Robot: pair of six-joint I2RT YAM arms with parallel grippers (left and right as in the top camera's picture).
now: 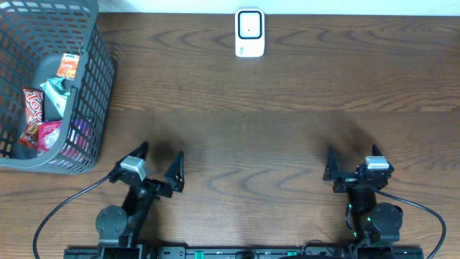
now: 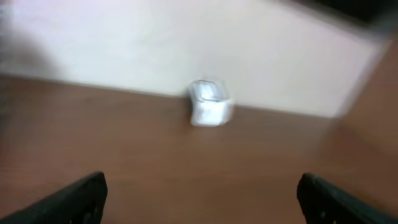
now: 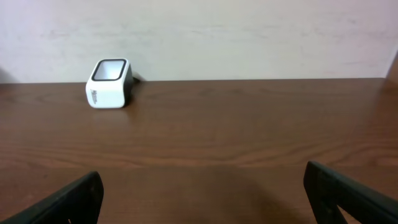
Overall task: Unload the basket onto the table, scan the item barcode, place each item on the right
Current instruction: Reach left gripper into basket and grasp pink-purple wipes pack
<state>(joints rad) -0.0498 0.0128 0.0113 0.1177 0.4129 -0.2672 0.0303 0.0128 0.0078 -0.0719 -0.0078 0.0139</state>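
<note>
The white barcode scanner [image 1: 249,32] stands at the far edge of the table, its dark window facing up. The left wrist view shows the scanner [image 2: 210,102] blurred; in the right wrist view the scanner [image 3: 109,83] is sharp, far to the left. Snack items lie in the grey basket [image 1: 97,86] at the left: a red packet [image 1: 33,106], an orange one [image 1: 69,67] and a pink one [image 1: 47,134]. My left gripper [image 1: 162,154] [image 2: 202,182] and right gripper [image 1: 351,154] [image 3: 203,174] stand open near the front edge, holding nothing.
The brown wooden table [image 1: 251,122] ends at a pale wall beyond the scanner. The basket's tall mesh wall rises just left of and beyond my left gripper. Black cables [image 1: 65,208] trail from the cameras on both grippers at the front edge.
</note>
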